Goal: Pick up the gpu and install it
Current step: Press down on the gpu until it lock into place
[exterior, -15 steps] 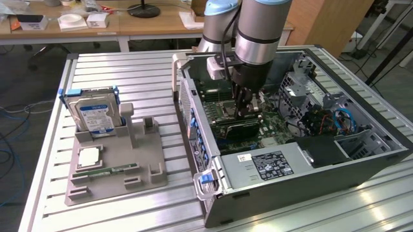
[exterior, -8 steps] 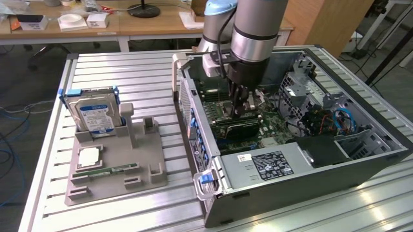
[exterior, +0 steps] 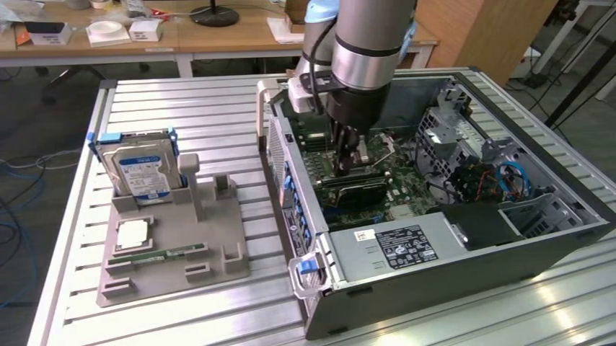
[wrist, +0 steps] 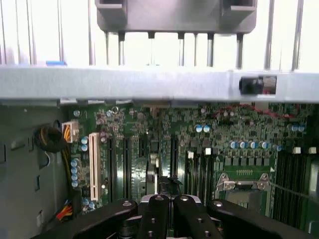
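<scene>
the gripper [exterior: 351,160] is down inside the open computer case [exterior: 539,252], over the motherboard [exterior: 399,189] near the case's middle; its fingers [wrist: 158,213] are closed together, and in the wrist view a thin dark card edge, the gpu [wrist: 152,172], stands on end just ahead of the fingertips among the expansion slots; whether the fingers actually pinch it i cannot tell; the gpu sits upright in the slot area of the board, beside a white slot [wrist: 93,167] and near the memory slots; the case lies on its side on the slatted metal table [exterior: 183,108], toward the exterior view's right; on the table's other side, toward the exterior view's left, a grey parts holder [exterior: 178,249] carries a hard drive [exterior: 143,167] standing upright at its far end and a memory stick [exterior: 164,254] lying flat near its front edge
</scene>
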You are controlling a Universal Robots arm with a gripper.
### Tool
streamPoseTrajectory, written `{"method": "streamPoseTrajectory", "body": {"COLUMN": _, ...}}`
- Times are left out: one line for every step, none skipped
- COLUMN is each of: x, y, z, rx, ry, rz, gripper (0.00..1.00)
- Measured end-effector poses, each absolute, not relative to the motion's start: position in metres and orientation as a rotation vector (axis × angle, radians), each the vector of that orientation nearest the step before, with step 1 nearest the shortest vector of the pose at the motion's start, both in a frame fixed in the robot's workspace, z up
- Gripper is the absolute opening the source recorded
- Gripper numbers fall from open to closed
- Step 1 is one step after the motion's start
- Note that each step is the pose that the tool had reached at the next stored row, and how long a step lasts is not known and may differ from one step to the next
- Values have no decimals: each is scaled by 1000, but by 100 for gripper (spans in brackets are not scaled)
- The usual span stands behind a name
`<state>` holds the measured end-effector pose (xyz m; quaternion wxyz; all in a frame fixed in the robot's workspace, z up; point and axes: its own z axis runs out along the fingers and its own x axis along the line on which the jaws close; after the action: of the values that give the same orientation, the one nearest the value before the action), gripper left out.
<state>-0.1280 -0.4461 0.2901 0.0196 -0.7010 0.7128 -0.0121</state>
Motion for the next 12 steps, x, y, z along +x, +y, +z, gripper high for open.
{"method": "streamPoseTrajectory", "body": {"x": -131, "y": -446, "z": 290, "rx": -2176, "ry": 2212, "rz": -37, "gripper": 11}}
{"method": "streamPoseTrajectory", "body": {"x": -145, "y": -446, "z": 290, "rx": -2176, "ry": 2213, "rz": -36, "gripper": 11}}
{"method": "streamPoseTrajectory", "body": {"x": -154, "y": -446, "z": 292, "rx": -2180, "ry": 2217, "rz": -27, "gripper": 11}}
{"method": "streamPoseTrajectory", "body": {"x": -158, "y": -447, "z": 295, "rx": -2195, "ry": 2232, "rz": 5, "gripper": 11}}
{"method": "streamPoseTrajectory", "body": {"x": -160, "y": -447, "z": 296, "rx": -2202, "ry": 2240, "rz": 22, "gripper": 11}}
{"method": "streamPoseTrajectory", "body": {"x": -160, "y": -447, "z": 298, "rx": -2205, "ry": 2242, "rz": 27, "gripper": 11}}
{"method": "streamPoseTrajectory", "body": {"x": -160, "y": -447, "z": 300, "rx": -2207, "ry": 2245, "rz": 32, "gripper": 11}}
{"method": "streamPoseTrajectory", "body": {"x": -160, "y": -447, "z": 301, "rx": -2209, "ry": 2247, "rz": 32, "gripper": 11}}
{"method": "streamPoseTrajectory", "body": {"x": -160, "y": -447, "z": 301, "rx": -2211, "ry": 2249, "rz": 29, "gripper": 11}}
{"method": "streamPoseTrajectory", "body": {"x": -160, "y": -448, "z": 301, "rx": -2212, "ry": 2250, "rz": 27, "gripper": 11}}
{"method": "streamPoseTrajectory", "body": {"x": -160, "y": -449, "z": 301, "rx": -2213, "ry": 2251, "rz": 26, "gripper": 11}}
{"method": "streamPoseTrajectory", "body": {"x": -160, "y": -450, "z": 301, "rx": -2214, "ry": 2251, "rz": 25, "gripper": 11}}
